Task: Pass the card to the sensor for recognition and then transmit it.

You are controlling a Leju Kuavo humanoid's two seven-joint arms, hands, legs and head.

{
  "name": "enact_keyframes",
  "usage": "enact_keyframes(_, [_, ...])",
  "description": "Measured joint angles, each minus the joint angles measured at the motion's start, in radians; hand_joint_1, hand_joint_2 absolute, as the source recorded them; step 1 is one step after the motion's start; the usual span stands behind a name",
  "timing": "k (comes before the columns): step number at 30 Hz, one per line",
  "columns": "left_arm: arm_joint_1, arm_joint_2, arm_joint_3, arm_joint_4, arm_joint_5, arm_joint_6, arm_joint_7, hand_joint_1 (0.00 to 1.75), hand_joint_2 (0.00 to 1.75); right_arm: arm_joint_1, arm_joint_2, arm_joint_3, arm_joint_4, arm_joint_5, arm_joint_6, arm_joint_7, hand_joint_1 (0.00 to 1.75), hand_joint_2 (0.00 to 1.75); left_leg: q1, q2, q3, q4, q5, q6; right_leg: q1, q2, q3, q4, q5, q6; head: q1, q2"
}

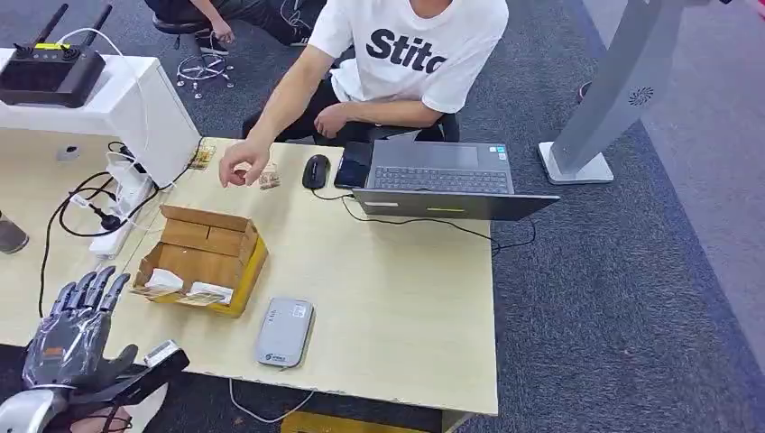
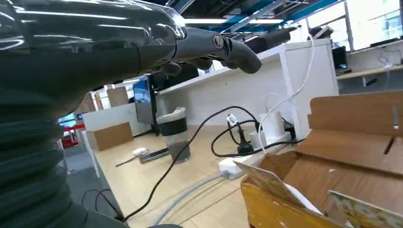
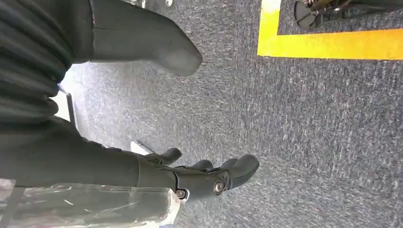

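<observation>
Head view first: your left hand [image 1: 77,329] is nearest, low at the table's [image 1: 406,316] front edge, fingers [image 1: 90,290] spread, holding nothing. The cards [image 1: 185,289] lie in the open cardboard box [image 1: 203,257] just ahead of it; the grey sensor [image 1: 283,332] lies flat beside the box. Reach in slowly and pinch one card cleanly. A person's hand [image 1: 242,167] hovers over the far side, near a mouse [image 1: 315,170] and laptop [image 1: 442,176].

Left wrist view: fingers apart to the left of the box, cables [image 2: 199,137] and a cup [image 2: 175,135] beyond.

Right wrist view: your right hand [image 3: 199,175] hangs over grey carpet [image 3: 309,142], fingers loosely apart, empty.
</observation>
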Motion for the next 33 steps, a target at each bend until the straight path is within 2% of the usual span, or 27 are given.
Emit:
enact_keyframes(7, [-0.064, -0.048, -0.022, 0.127, -0.039, 0.029, -0.019, 0.0, 1.75, -0.004, 0.0, 0.019, 0.0, 0.01, 0.002, 0.011, 0.0, 1.75, 0.0, 0.0, 0.0, 0.0, 0.0, 0.0, 0.0, 0.001, 0.0, 0.0, 0.0, 0.0, 0.0, 0.0])
enact_keyframes(13, [-0.104, -0.08, -0.048, 0.194, -0.058, 0.057, -0.035, 0.0, 1.75, -0.005, 0.0, 0.027, 0.0, 0.011, 0.002, 0.011, 0.0, 1.75, 0.0, 0.0, 0.0, 0.0, 0.0, 0.0, 0.0, 0.001, 0.0, 0.0, 0.0, 0.0, 0.0, 0.0])
enact_keyframes(26, [-0.154, -0.116, -0.074, 0.249, -0.071, 0.113, -0.066, 0.0, 1.75, -0.005, 0.0, 0.045, 0.0, 0.014, 0.002, 0.005, 0.0, 1.75, 0.0, 0.0, 0.0, 0.0, 0.0, 0.0, 0.0, 0.001, -0.001, 0.0, 0.0, 0.0, 0.0, 0.0])
enact_keyframes(33, [-0.184, -0.127, -0.088, 0.273, -0.076, 0.119, -0.079, 0.0, 1.75, -0.005, 0.0, 0.048, 0.0, 0.018, 0.01, 0.005, 0.0, 1.75, 0.0, 0.0, 0.0, 0.0, 0.0, 0.0, 0.0, 0.001, 0.0, 0.0, 0.0, 0.0, 0.0, 0.0])
